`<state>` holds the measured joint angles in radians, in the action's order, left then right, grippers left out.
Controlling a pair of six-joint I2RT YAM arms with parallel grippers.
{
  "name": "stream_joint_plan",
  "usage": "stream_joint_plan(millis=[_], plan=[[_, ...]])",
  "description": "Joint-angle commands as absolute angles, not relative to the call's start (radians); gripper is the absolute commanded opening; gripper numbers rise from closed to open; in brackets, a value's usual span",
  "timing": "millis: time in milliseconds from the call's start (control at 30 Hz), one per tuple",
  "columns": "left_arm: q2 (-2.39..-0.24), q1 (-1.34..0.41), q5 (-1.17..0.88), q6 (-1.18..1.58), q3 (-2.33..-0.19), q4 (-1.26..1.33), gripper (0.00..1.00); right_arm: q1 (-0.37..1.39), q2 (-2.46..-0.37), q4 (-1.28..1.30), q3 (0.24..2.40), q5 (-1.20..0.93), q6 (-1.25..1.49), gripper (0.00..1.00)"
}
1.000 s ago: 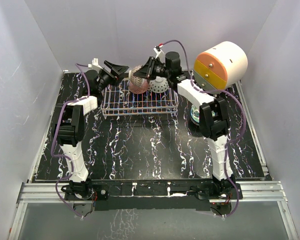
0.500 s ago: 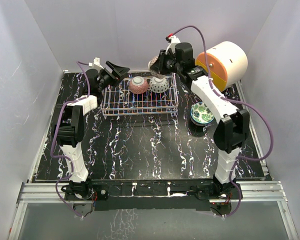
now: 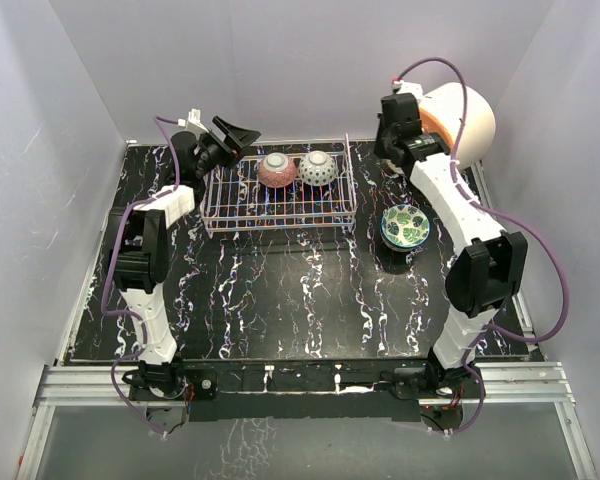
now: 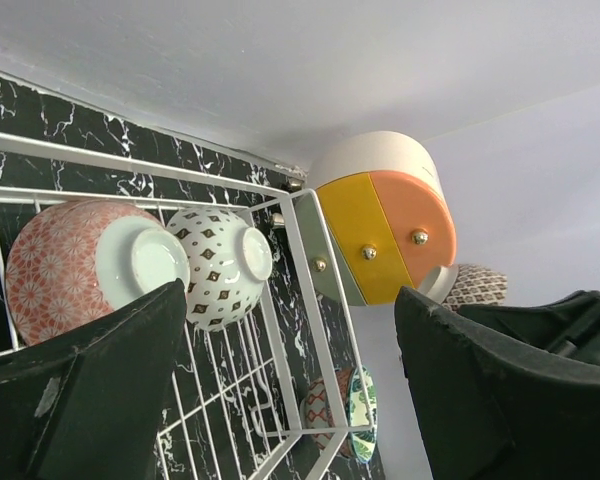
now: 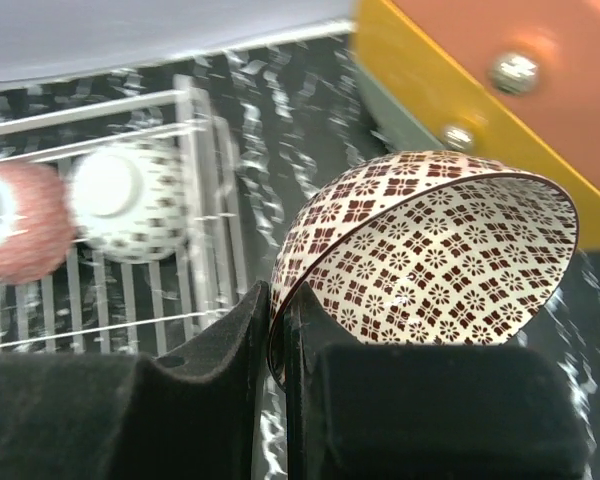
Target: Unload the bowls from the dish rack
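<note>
The right jaws are pinched tight on the rim of a brown-patterned bowl [image 5: 430, 250], one on each side of its wall. They hold it tilted in the air, clear of the rack [image 3: 280, 222]. The left jaws stand wide apart with nothing between them. They are poised over the rack's far left corner and aimed along it toward the two bowls inside.

Nearest the arm bases lies the black, white-veined counter [image 3: 280, 300]. Further out, on its right side, a green bowl [image 3: 405, 225] sits upright with its mouth up. It is apart from the rack, just off the rack's right end. The left wrist view catches it edge-on past the rack's corner.

The rack lies across the far half of the counter, with a long side toward the arms. A pink bowl [image 3: 276, 170] sits near the middle of the rack's far side, and a grey bowl [image 3: 317, 168] is just to its right. Both are turned mouth down, with their pale foot rings uppermost. They sit side by side, so close that I cannot tell whether they touch.

Farthest back, in the right corner, is a big white cylinder [image 3: 470, 115] with an orange and yellow face studded with small knobs. The right arm reaches up in front of it, past the rack's right end. The brown-patterned bowl hangs just before that face, its patterned inside turned toward the right wrist camera.
</note>
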<state>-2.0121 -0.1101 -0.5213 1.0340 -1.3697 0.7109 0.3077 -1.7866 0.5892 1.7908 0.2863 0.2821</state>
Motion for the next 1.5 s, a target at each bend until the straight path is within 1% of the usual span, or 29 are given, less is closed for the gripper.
stream_joint_plan(millis=[0, 167, 600, 767, 933, 1200, 1467], plan=[[-2.03, -0.106, -0.556, 1.046, -1.433, 0.716, 0.83, 0.212, -1.768, 0.687, 1.819, 0.39, 0.371, 0.07], [-2.044, -0.106, -0.562, 1.055, -1.451, 0.717, 0.83, 0.184, -1.676, 0.625, 1.667, 0.27, 0.408, 0.07], [-2.061, -0.106, -0.55, 1.051, -1.467, 0.705, 0.82, 0.192, -1.615, 0.717, 1.586, 0.17, 0.501, 0.08], [-2.067, -0.106, -0.548, 1.063, -1.473, 0.715, 0.81, 0.22, -1.658, 0.822, 1.604, 0.212, 0.534, 0.07], [-2.067, -0.106, -0.542, 1.064, -1.46, 0.722, 0.8, 0.244, -1.714, 0.929, 1.632, 0.307, 0.551, 0.07], [-2.075, -0.106, -0.547, 1.069, -1.445, 0.729, 0.79, 0.26, -1.74, 0.961, 1.601, 0.364, 0.548, 0.07], [-2.08, -0.106, -0.548, 1.061, -1.436, 0.725, 0.79, 0.289, -1.831, 0.999, 1.592, 0.406, 0.546, 0.07]])
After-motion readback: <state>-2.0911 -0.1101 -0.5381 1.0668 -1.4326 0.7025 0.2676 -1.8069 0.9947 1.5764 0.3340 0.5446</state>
